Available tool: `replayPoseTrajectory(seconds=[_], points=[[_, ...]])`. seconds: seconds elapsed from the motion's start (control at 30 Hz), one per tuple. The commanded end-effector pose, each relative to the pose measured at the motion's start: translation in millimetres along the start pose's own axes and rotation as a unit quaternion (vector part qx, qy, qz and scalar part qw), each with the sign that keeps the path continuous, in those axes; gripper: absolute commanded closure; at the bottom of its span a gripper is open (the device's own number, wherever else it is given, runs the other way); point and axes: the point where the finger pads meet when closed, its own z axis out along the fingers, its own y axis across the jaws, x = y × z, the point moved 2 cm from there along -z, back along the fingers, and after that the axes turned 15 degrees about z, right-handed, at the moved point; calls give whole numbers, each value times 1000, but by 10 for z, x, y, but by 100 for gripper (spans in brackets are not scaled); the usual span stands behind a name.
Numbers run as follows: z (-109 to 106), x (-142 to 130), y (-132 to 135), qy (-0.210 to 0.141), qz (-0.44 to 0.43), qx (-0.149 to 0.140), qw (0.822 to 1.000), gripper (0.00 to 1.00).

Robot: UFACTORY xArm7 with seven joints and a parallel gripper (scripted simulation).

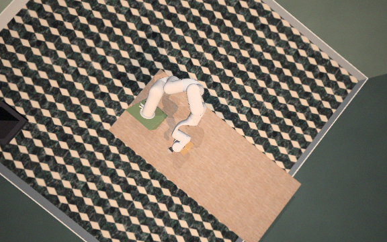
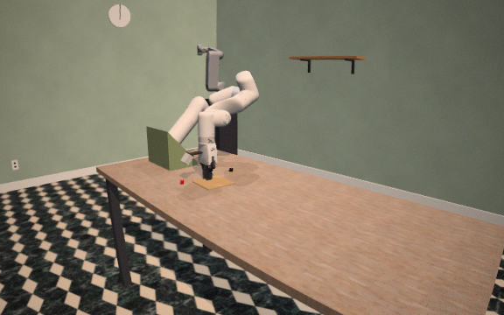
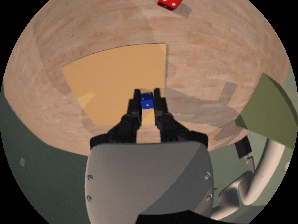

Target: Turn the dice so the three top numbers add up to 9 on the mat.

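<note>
The tan mat (image 1: 187,148) (image 2: 217,184) (image 3: 115,75) lies flat on the table. My gripper (image 2: 208,177) (image 3: 147,96) points down close over the mat, shut on a small blue die (image 3: 147,101) with white pips. Whether the die touches the mat is not clear, and its numbers are too small to read surely. A red die (image 2: 182,181) (image 3: 170,4) lies on the table off the mat, cut by the top edge of the wrist view. A black die (image 2: 231,170) lies on the table beyond the mat; its pips are too small to read.
A green block with a sloped side (image 1: 151,124) (image 2: 157,149) (image 3: 272,107) stands by the arm's base at one end of the wooden table (image 1: 234,178) (image 2: 322,227). A wall shelf (image 2: 327,58) hangs far behind, away from the arm.
</note>
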Motion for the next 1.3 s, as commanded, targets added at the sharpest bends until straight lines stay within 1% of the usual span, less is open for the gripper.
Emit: replayPoseTrajectory(seconds=[0.0,0.07,0.1,0.17,0.2,0.27,0.3,0.43,0.47,0.53,0.57,1.03,1.13,1.27], points=[[-19,5,-12,0,0,2,1000,89],[-19,5,-12,0,0,2,1000,89],[-19,5,-12,0,0,2,1000,85],[-19,5,-12,0,0,2,1000,85],[-19,5,-12,0,0,2,1000,81],[-19,5,-12,0,0,2,1000,81],[-19,5,-12,0,0,2,1000,77],[-19,5,-12,0,0,2,1000,77],[-19,5,-12,0,0,2,1000,73],[-19,5,-12,0,0,2,1000,73],[-19,5,-12,0,0,2,1000,69],[-36,5,-12,0,0,2,1000,69],[-95,5,-12,0,0,2,1000,69],[-249,5,-11,0,0,2,1000,69]])
